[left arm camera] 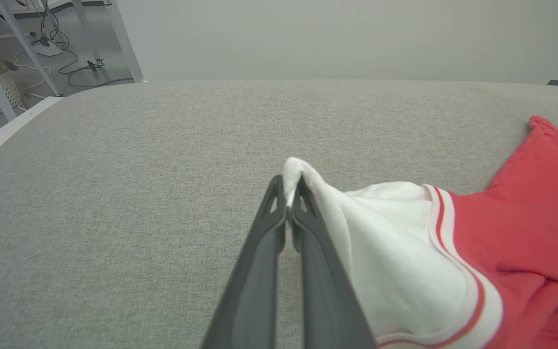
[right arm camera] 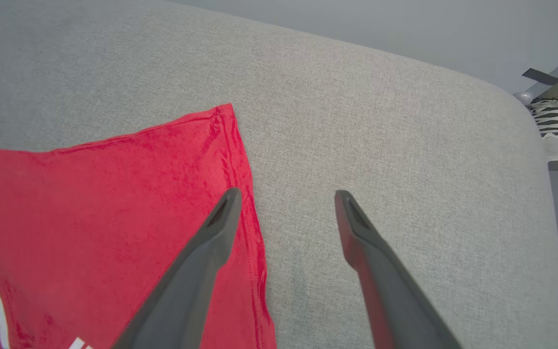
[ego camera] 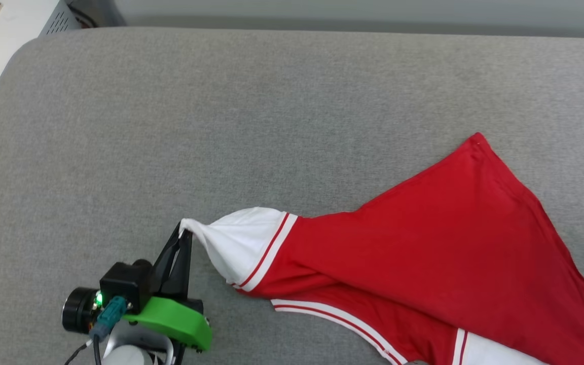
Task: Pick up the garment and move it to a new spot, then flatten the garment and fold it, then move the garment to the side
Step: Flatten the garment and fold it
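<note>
Red jersey T-shirt [ego camera: 449,243] with white, stripe-trimmed sleeves lies on the grey fabric surface [ego camera: 271,101]. My left gripper [ego camera: 184,234] pinches one sleeve tip; my right gripper [right arm camera: 286,194] stands wide, empty, over its red edge.

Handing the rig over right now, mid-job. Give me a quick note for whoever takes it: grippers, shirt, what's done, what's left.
Left gripper: shut on the tip of the white sleeve.
Right gripper: open, holding nothing, above the side edge near a hem corner.
Red jersey: lies on the grey padded surface, stretched out, bunched near the sleeve.
Done: the jersey is down on the surface.
Left: flatten, fold, move aside.
</note>
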